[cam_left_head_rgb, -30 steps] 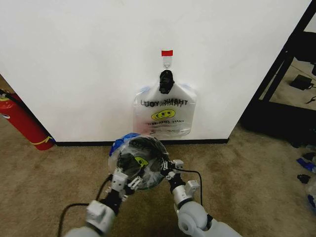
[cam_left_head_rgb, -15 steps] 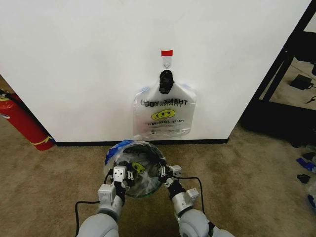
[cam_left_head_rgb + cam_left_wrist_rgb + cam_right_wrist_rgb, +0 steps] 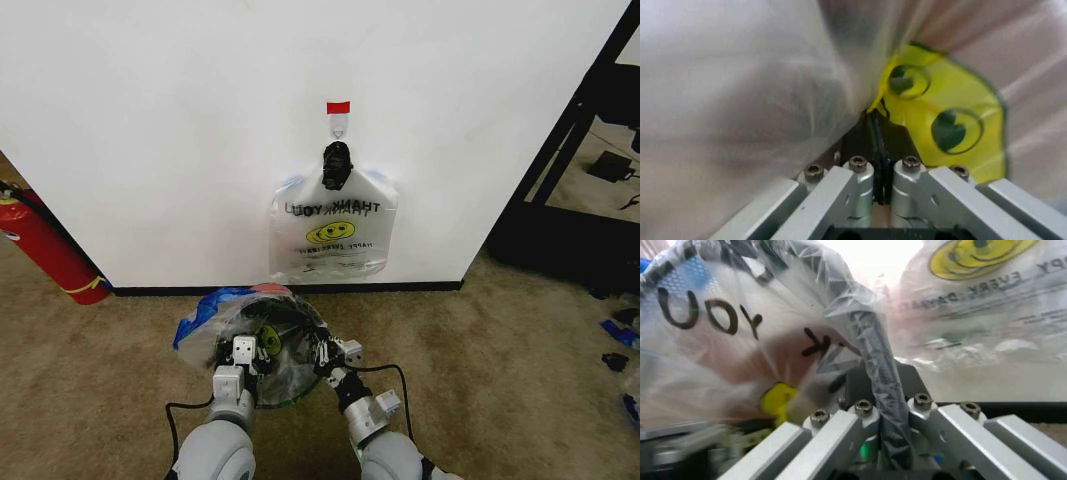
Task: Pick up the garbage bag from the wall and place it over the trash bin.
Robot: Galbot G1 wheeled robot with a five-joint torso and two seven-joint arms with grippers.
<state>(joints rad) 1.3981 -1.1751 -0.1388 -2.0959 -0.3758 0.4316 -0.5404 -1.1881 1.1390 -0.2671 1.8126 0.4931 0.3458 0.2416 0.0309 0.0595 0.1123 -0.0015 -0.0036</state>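
Between both clenched grippers, left [image 3: 243,352] and right [image 3: 326,352], the thin clear smiley-printed garbage bag [image 3: 215,310] stretched over the round black trash bin [image 3: 275,392].

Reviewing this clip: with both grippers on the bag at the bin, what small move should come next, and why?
Probably ease both grippers lower. The left gripper and right gripper are each shut on the garbage bag, spread across the trash bin, but plastic bunches high on the left, so the rim seems not yet fully sleeved.

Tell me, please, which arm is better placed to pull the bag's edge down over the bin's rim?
Probably the left: the left gripper pinches the garbage bag on the side where it billows loose past the trash bin.
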